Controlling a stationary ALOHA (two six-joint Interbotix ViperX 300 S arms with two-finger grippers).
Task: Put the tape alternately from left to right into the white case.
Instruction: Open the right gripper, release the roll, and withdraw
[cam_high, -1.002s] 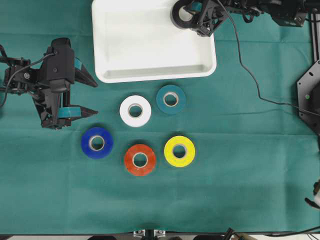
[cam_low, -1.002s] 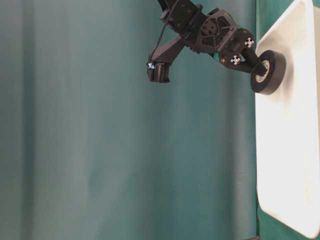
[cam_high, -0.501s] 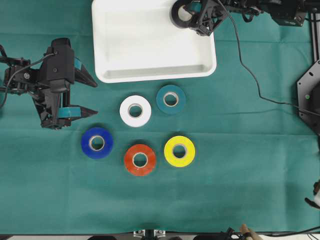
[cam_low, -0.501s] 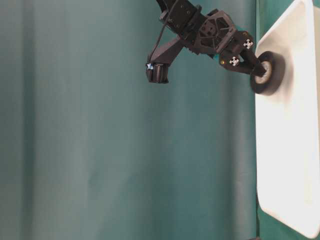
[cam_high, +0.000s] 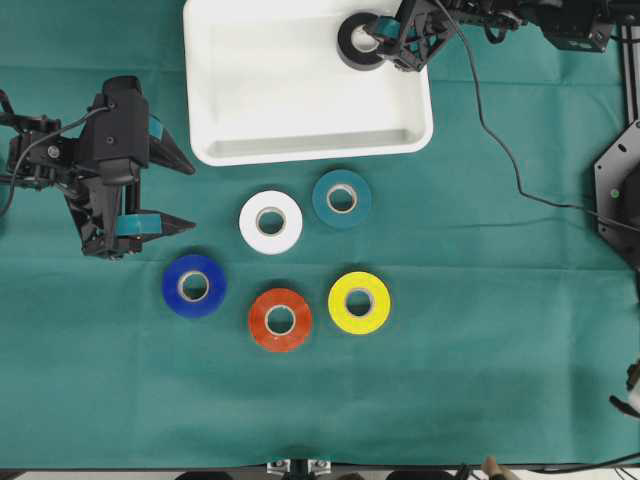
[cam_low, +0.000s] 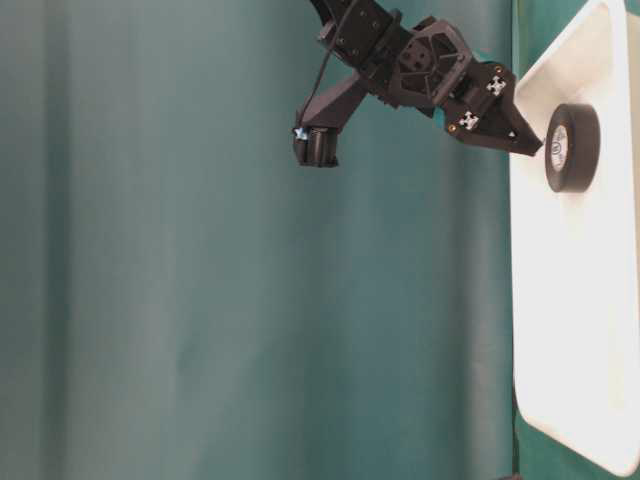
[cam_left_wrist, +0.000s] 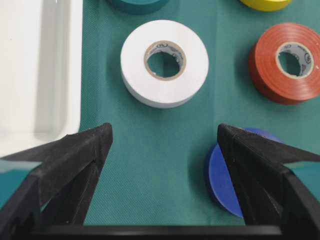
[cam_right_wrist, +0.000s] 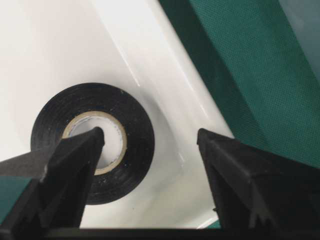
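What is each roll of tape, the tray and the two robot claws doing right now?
black roll: flat in tray, released
white tray: holds only that roll
white roll, teal roll, blue roll, red roll, yellow roll: flat on cloth
right claw: open, empty
left claw: open, empty

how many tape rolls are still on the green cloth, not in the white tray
5: white roll and teal roll nearest the tray, blue roll, red roll and yellow roll below. None seem hidden.
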